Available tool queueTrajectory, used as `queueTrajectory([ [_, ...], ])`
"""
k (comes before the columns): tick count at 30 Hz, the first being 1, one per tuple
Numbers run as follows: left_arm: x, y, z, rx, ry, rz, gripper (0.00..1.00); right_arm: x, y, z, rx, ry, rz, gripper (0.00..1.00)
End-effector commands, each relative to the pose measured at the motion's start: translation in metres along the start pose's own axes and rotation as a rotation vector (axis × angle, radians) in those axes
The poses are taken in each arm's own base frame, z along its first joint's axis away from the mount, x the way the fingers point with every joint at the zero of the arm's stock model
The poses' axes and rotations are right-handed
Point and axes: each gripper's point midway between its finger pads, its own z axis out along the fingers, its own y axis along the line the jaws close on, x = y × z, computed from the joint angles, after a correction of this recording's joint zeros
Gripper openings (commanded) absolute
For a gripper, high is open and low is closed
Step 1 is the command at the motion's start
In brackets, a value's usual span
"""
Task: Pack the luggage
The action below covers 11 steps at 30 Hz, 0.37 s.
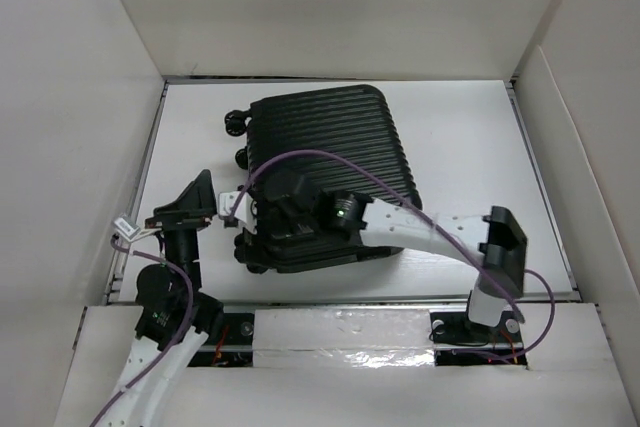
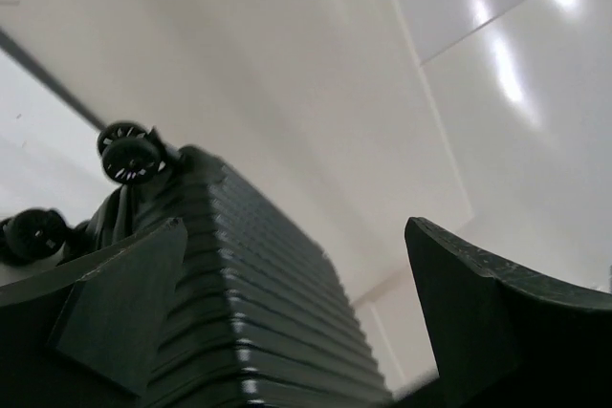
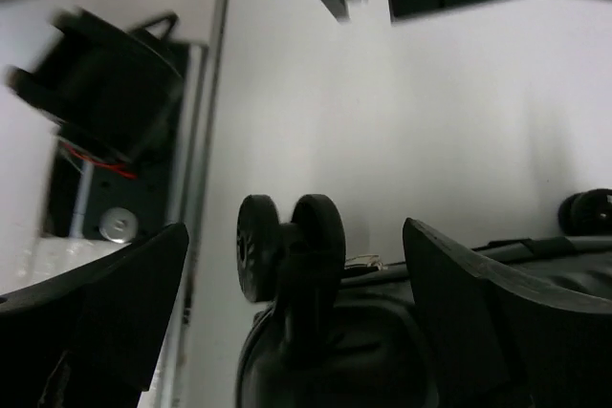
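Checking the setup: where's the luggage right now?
Top view: the luggage lies on the table's middle, wheels toward the left wall, right claw at its near left corner.

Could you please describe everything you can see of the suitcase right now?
The luggage is a small black hard-shell suitcase with horizontal ribs and rounded corners, plastic by its look. It lies flat on the white table, apparently closed, ribbed shell up, with its small black wheels pointing left. The right hand, open, is at its near left corner, one wheel pair showing between its fingers; whether it touches cannot be told. The left hand, open, faces the suitcase from the left, seemingly apart.
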Motion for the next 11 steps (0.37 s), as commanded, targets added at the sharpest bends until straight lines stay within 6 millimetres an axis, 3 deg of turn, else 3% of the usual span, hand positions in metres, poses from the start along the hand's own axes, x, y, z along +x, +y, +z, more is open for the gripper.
queueTrajectory([
  [1, 0.027, 0.011, -0.004, -0.041, 0.146, 0.087, 0.99, -0.074, -0.029, -0.084, 0.232, -0.266, 0.022, 1.0],
  [2, 0.033, 0.005, -0.005, -0.013, 0.175, 0.091, 0.99, -0.073, -0.039, -0.103, 0.293, -0.292, 0.037, 1.0],
  [3, 0.035, 0.0, -0.002, 0.005, 0.186, 0.091, 0.99, -0.072, -0.047, -0.139, 0.4, -0.358, 0.063, 1.0],
  [4, 0.039, -0.002, -0.002, 0.019, 0.205, 0.096, 0.99, -0.047, -0.056, -0.134, 0.461, -0.318, 0.094, 1.0],
  [5, 0.045, -0.008, -0.003, 0.05, 0.239, 0.099, 0.99, -0.059, -0.06, -0.177, 0.543, -0.4, 0.107, 1.0],
  [6, 0.051, -0.01, -0.002, 0.06, 0.26, 0.11, 0.99, -0.047, -0.078, -0.204, 0.674, -0.422, 0.17, 1.0],
  [8, 0.062, -0.014, -0.003, 0.098, 0.311, 0.114, 0.99, -0.016, -0.078, -0.244, 0.778, -0.447, 0.224, 1.0],
  [9, 0.071, -0.011, -0.001, 0.089, 0.342, 0.125, 0.99, 0.0, -0.088, -0.263, 0.86, -0.46, 0.269, 1.0],
  [11, 0.079, -0.013, -0.001, 0.102, 0.375, 0.129, 0.99, 0.02, -0.089, -0.283, 0.923, -0.492, 0.317, 1.0],
])
